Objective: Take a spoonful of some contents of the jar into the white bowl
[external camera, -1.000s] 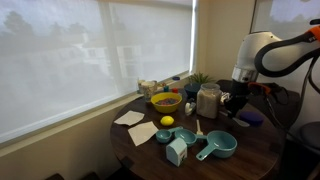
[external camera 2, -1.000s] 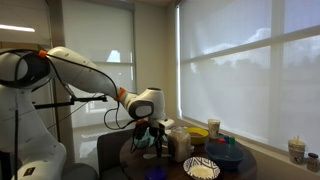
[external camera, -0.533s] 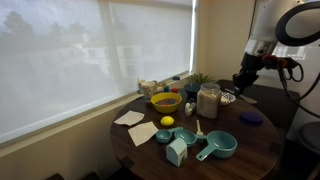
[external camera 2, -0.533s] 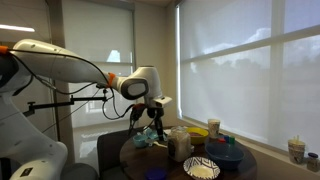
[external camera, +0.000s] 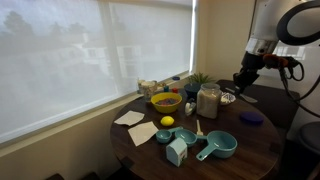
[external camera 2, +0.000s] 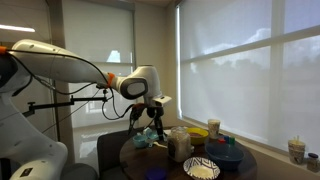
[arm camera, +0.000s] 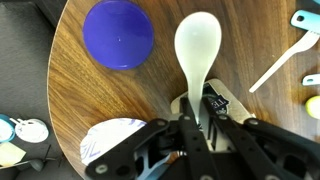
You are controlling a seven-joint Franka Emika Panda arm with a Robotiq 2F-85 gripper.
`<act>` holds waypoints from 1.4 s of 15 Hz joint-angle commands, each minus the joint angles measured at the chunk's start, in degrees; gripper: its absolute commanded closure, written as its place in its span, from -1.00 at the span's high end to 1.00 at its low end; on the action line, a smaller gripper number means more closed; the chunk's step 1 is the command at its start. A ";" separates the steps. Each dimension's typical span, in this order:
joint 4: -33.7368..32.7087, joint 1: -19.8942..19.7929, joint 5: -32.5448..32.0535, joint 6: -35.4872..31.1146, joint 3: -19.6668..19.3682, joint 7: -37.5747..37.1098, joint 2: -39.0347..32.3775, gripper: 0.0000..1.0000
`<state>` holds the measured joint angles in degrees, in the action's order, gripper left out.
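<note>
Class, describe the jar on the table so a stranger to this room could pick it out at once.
Find the round dark wooden table beside the large window blind. Near the table's window side stands a yellow bowl; the jar is right next to it. Unlike that low bowl and the teal measuring cups nearby, it is a tall, clear, upright container with pale contents.

Dining nook: round wooden table (external camera: 262,141), roller blinds (external camera: 90,60).
</note>
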<state>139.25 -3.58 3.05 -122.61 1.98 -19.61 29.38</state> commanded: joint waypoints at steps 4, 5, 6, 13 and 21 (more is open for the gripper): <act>-5.31 -3.41 -3.03 -9.79 0.96 -1.85 -1.40 -0.93; -6.18 -3.92 -3.53 -11.78 1.23 -2.39 -1.87 -0.93; -6.68 -4.30 -3.86 -14.03 1.42 -2.77 -2.26 -0.93; -5.73 -8.15 -8.83 -31.16 6.66 -10.59 -6.83 -0.93; -4.34 -13.24 -18.33 -38.61 14.21 -22.41 -11.37 -0.93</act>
<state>133.95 -13.79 -10.89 -158.38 12.79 -36.22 18.74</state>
